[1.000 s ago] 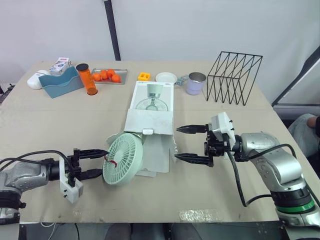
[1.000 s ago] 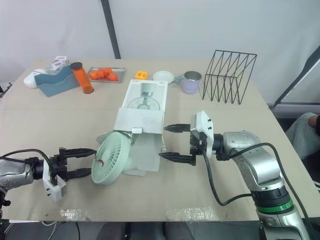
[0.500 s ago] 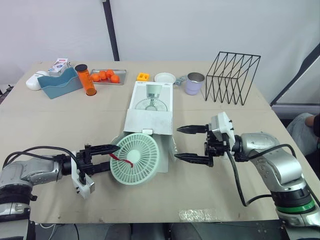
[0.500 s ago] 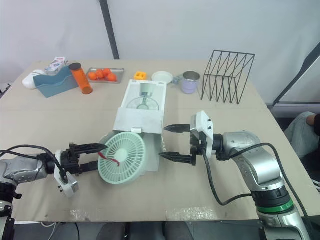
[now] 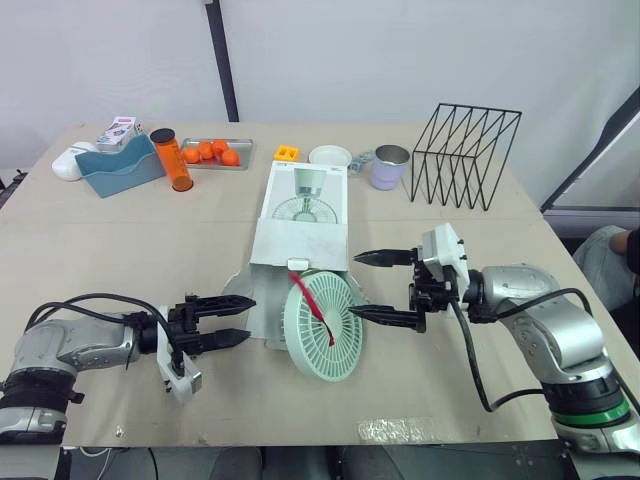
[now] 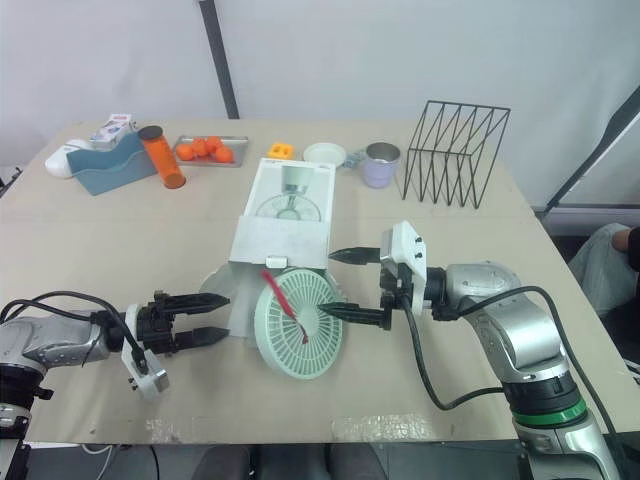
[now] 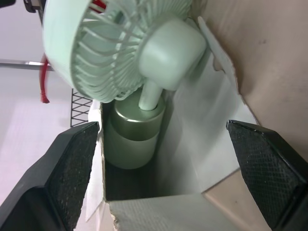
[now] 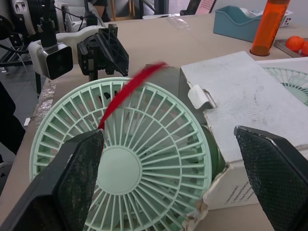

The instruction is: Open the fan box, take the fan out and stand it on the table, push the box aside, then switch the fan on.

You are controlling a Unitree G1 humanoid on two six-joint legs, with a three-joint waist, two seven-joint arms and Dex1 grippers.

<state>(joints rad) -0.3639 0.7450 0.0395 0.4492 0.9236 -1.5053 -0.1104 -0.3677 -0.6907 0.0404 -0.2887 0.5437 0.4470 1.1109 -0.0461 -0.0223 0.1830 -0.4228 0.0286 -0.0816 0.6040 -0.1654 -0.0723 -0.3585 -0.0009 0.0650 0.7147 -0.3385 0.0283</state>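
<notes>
The green fan [image 8: 120, 168] (red strap [image 8: 126, 94] across its grille) faces the right end effector [image 8: 168, 132], fingers [image 8: 77, 183] spread wide.

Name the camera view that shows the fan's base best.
The left wrist view: the fan's base shows as a cylinder inside the box. In the eye views and right wrist view, the grille mostly hides it.

Left gripper [image 5: 250, 319], right gripper [image 5: 357, 285] both agape
</notes>
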